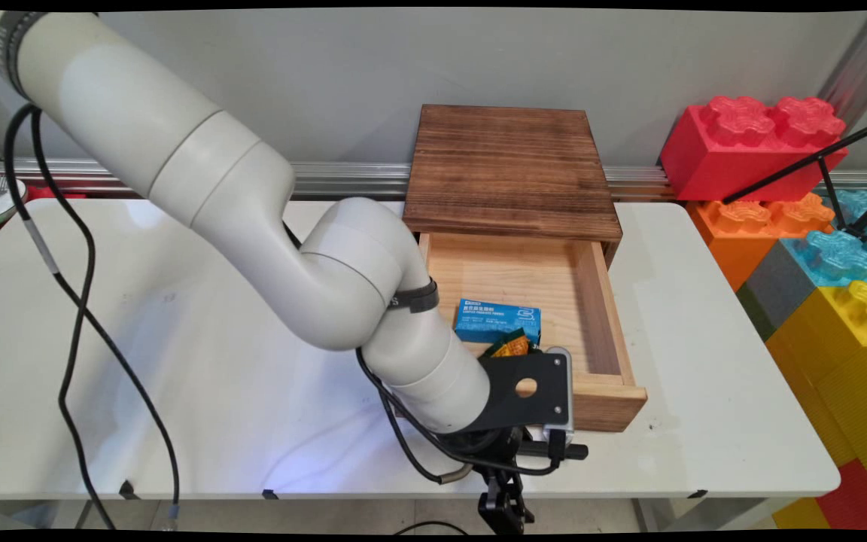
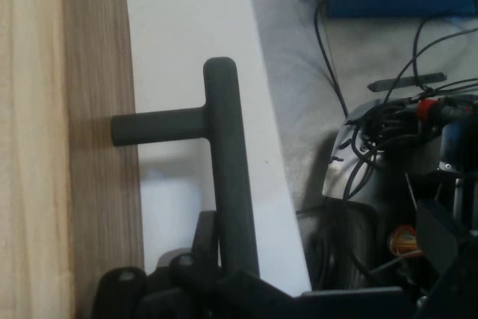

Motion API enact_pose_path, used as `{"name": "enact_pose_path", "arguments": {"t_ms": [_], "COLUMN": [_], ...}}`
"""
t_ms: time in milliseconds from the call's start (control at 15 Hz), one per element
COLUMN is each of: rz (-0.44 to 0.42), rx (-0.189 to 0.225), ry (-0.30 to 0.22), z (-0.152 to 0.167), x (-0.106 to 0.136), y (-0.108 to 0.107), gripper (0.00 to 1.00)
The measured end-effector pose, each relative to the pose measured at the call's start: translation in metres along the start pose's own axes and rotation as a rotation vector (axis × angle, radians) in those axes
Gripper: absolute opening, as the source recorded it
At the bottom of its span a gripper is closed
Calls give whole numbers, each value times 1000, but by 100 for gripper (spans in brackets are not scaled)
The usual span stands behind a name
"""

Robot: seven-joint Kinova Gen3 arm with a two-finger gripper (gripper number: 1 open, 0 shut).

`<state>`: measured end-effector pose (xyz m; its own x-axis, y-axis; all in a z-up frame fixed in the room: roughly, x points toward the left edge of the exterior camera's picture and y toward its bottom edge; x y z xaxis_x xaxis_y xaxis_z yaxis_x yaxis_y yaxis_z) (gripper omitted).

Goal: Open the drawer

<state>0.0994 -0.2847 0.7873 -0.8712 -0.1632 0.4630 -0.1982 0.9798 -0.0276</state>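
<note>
Gripper: lowered at the front of the open drawer, at the table's near edge; its fingers are closed around the dark bar handle.
Handle: held off the drawer front by a short post; only its end is seen in the main view.
Drawer: pulled out of a dark wooden box, light wood inside.
Contents: a blue carton lies flat inside, with a yellow-green packet just beside it.
Table: white.
Surroundings: large coloured blocks are stacked at the right.
</note>
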Motion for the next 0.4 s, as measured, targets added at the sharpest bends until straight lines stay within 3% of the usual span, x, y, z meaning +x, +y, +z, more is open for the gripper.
{"name": "enact_pose_path", "arguments": {"t_ms": [400], "rz": [8], "rx": [-7], "ry": [7], "z": [-3], "x": [0], "y": [9], "gripper": [100]}}
